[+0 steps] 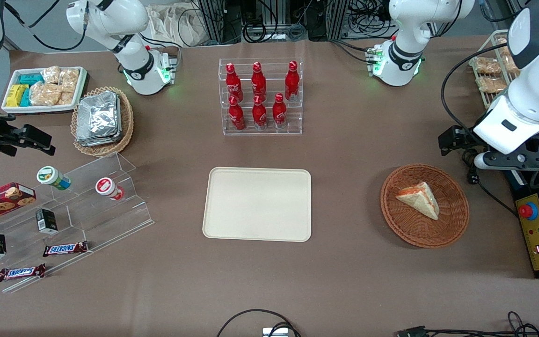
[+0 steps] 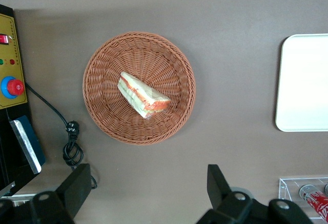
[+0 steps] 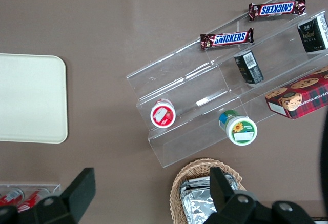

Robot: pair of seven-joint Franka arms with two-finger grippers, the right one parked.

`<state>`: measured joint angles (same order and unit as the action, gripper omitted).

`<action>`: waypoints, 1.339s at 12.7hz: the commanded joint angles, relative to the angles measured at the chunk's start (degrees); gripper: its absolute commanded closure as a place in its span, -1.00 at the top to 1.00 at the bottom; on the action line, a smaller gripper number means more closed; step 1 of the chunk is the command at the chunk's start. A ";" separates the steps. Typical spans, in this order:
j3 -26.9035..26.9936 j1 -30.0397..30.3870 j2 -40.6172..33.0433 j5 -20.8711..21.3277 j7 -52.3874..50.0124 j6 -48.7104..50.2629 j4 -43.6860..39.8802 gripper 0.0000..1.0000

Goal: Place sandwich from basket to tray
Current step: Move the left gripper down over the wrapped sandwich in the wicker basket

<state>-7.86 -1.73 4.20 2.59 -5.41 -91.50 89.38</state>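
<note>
The sandwich (image 2: 142, 95) lies flat near the centre of the basket (image 2: 102, 111), with its orange-red and green filling edge exposed along one long side. The basket stands well apart from the tray (image 1: 257, 204), toward the working arm's end of the table; the tray surface is bare.

The gripper (image 2: 146, 193) is held above the table beside the basket, farther from the front camera than the basket, with its fingers (image 2: 218, 180) spread wide and nothing between them.

The sandwich is judged to be light, soft and easily crushed, and its wrapping may be slippery. A grasp across the two broad bread faces is not available while it lies flat. It is recommended that the fingers be closed over the wedge's width, near mid-length, with minimal force, so that the filling is not squeezed out.
</note>
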 commanded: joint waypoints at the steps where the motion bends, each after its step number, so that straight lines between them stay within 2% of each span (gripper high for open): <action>1: -0.14 -0.02 0.64 -1.01 1.02 0.97 -1.67 1.00; 6: 0.56 0.33 0.55 -1.79 -1.78 0.97 -1.31 1.00; 11: 3.11 0.76 0.46 -3.47 -24.94 -4.02 3.33 1.00; 17: 4.35 0.15 2.74 -2.24 -53.26 -21.84 17.38 1.00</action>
<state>-3.67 -1.26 6.51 0.06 -52.16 -108.06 102.09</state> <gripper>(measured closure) 0.000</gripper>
